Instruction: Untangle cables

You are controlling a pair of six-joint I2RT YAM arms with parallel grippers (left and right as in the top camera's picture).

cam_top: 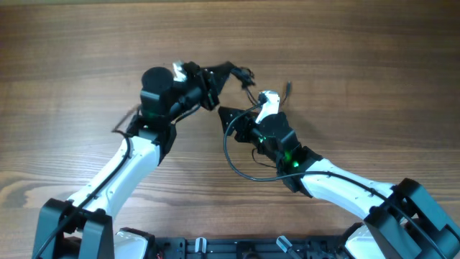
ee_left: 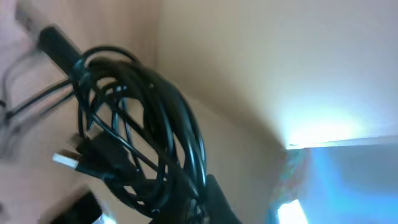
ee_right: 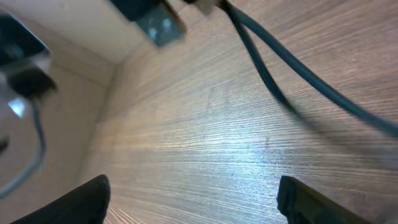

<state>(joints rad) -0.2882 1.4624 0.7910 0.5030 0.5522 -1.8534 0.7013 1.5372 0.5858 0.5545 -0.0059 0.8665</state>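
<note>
On the left wrist view, cables (ee_left: pixel 149 137) show a plug (ee_left: pixel 64 161) unseen overhead.

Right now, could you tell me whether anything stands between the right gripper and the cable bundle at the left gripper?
Nothing visible does. The cable bundle hangs from the left gripper. The right gripper, fingers spread, sits just beside it, with only the table showing between them and two strands of dark cord off to the side.

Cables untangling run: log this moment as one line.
left gripper: shut on cables, bundle coiled | right gripper: open, empty, over table | status: not yet untangled
</note>
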